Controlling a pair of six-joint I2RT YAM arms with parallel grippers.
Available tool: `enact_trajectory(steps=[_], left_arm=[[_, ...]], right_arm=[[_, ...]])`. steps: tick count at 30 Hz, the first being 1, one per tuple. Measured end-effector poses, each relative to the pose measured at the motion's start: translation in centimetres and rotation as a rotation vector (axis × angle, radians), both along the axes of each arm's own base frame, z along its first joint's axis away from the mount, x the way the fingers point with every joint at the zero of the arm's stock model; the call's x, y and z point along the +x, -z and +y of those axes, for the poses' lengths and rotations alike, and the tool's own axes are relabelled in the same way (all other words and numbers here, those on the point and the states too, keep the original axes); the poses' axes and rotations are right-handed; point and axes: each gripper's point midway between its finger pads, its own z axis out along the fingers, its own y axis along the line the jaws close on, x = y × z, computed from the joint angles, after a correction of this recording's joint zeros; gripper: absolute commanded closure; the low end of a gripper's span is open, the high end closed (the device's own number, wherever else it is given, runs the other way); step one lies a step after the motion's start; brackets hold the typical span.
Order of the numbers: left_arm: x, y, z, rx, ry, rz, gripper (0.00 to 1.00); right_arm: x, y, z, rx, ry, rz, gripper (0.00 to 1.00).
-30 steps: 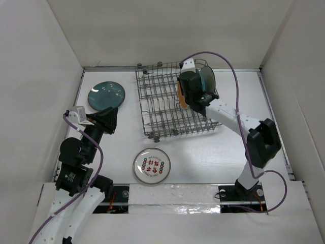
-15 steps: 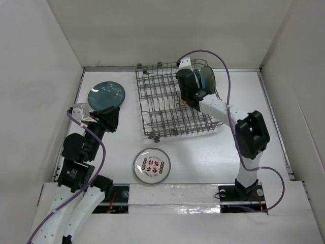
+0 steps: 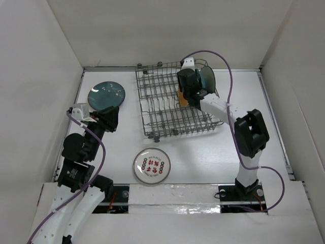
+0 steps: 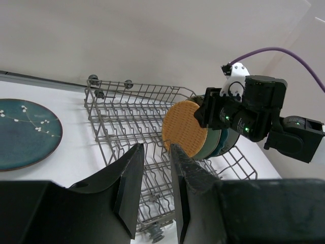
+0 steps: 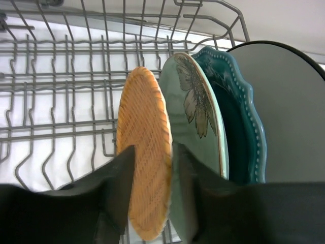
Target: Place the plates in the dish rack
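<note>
The grey wire dish rack stands at the middle back. Several plates stand on edge at its right end: tan-orange woven-look, pale green, teal scalloped and beige-grey. My right gripper straddles the tan-orange plate's rim, one finger on each face; it reaches over the rack in the top view. The dark teal speckled plate lies flat left of the rack. The white red-green patterned plate lies flat in front of the rack. My left gripper is slightly open and empty, near the speckled plate.
White walls close in the table on the left, back and right. The right arm's purple cable arcs over the rack's right end. The rack's left rows of tines hold nothing. The table's front edge lies just beyond the patterned plate.
The right arm's elbow has swung in toward the rack and the gripper has shifted a little over the tan-orange plate. The left gripper has stayed almost in place.
</note>
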Motion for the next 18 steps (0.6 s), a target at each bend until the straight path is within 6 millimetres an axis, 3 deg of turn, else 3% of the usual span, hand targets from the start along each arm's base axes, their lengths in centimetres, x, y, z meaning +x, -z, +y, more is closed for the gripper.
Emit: enact_trajectory(steps=[5, 8, 9, 10, 12, 15, 17, 18], left_arm=[[0.0, 0.0, 0.0, 0.001, -0.002, 0.000, 0.76], [0.0, 0.0, 0.0, 0.001, -0.002, 0.000, 0.75], [0.0, 0.0, 0.0, 0.002, -0.002, 0.000, 0.75], [0.0, 0.0, 0.0, 0.002, -0.002, 0.000, 0.75], [0.0, 0.0, 0.1, 0.003, -0.005, 0.001, 0.76], [0.1, 0.0, 0.2, 0.002, -0.009, 0.001, 0.76], [0.1, 0.0, 0.2, 0.003, -0.010, 0.001, 0.76], [0.1, 0.0, 0.2, 0.003, -0.010, 0.001, 0.77]], right_arm=[[-1.1, -1.7, -0.7, 0.029, 0.006, -0.026, 0.37], [-2.7, -4.4, -0.7, 0.092, -0.016, -0.065, 0.39], [-3.5, -5.3, -0.4, 0.127, -0.036, -0.080, 0.47], [-4.5, -6.3, -0.1, 0.164, -0.060, -0.098, 0.76], [-7.5, -7.5, 1.1, 0.249, -0.138, -0.115, 0.99], [-12.9, -7.8, 4.7, 0.368, -0.335, -0.102, 1.00], [-16.8, -6.2, 7.4, 0.413, -0.487, -0.039, 1.00], [-18.5, -5.3, 8.5, 0.425, -0.551, -0.002, 0.94]])
